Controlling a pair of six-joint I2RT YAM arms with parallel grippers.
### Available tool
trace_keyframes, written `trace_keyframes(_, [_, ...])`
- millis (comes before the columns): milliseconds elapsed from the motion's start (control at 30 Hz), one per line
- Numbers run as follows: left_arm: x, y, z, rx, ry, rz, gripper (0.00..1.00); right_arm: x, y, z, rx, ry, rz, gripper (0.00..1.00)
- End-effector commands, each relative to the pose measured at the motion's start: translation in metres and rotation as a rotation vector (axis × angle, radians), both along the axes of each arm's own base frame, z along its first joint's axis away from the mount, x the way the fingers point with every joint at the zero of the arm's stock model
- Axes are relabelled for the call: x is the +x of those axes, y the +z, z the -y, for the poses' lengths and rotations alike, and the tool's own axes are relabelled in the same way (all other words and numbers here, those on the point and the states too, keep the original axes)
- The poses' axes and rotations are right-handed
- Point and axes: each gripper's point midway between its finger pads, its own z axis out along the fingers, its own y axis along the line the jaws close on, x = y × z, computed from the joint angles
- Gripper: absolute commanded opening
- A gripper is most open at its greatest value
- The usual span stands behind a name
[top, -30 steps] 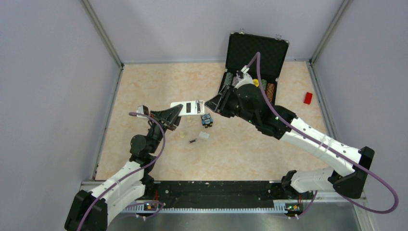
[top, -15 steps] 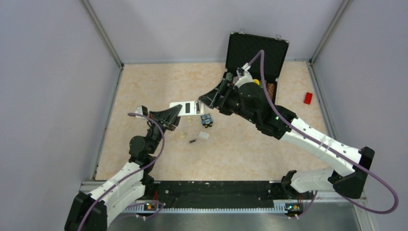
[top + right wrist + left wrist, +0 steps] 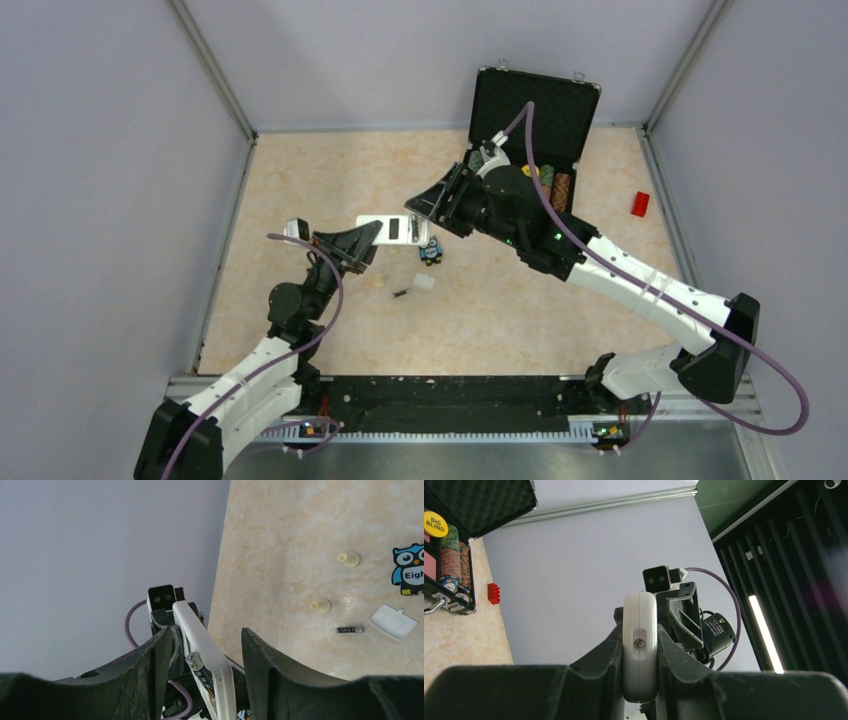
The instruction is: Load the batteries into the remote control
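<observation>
My left gripper (image 3: 366,236) is shut on the remote control (image 3: 393,229), a slim white bar held off the table with its white back and dark bay up. The left wrist view shows the remote end-on (image 3: 640,645), clamped between my fingers (image 3: 606,652). My right gripper (image 3: 415,207) is open at the remote's free end; in the right wrist view its jaws stand on either side of the remote (image 3: 210,647) without touching it. One battery (image 3: 196,664) lies tilted in the bay, one metal end raised. The other battery (image 3: 401,293) (image 3: 349,629) lies on the table.
A white cover piece (image 3: 424,282) (image 3: 393,621), a blue owl toy (image 3: 430,252) (image 3: 409,570) and two cream pegs (image 3: 349,558) (image 3: 320,605) lie near the loose battery. An open black case (image 3: 533,105) with chips stands at the back. A red block (image 3: 640,204) lies far right.
My right gripper has moved slightly left and back, staying at the remote's free end. The remote stays in my left gripper, shifted slightly.
</observation>
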Motion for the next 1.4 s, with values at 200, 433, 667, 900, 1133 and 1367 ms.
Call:
trace_keyframes(200, [-0.012, 0.029, -0.005, -0.044, -0.001, 0.111, 0.0, 0.0, 0.017, -0.002, 0.078, 0.014, -0.002, 0.47])
trace_keyframes(433, [-0.011, 0.028, -0.006, -0.052, 0.004, 0.104, 0.0, -0.002, 0.013, -0.002, 0.075, 0.021, -0.013, 0.39])
trace_keyframes(667, [-0.01, 0.027, -0.007, -0.059, 0.008, 0.099, 0.0, -0.004, 0.012, -0.002, 0.078, 0.029, -0.011, 0.34])
trace_keyframes(900, [-0.007, 0.029, -0.012, -0.097, 0.022, 0.084, 0.0, -0.007, 0.012, -0.001, 0.093, 0.035, -0.008, 0.32])
trace_keyframes(1133, [-0.005, 0.033, -0.015, -0.14, 0.026, 0.075, 0.0, -0.008, 0.013, -0.001, 0.108, 0.044, 0.003, 0.32])
trace_keyframes(1367, [-0.003, 0.035, -0.02, -0.167, 0.042, 0.078, 0.0, -0.01, 0.008, 0.0, 0.105, 0.049, 0.004, 0.32])
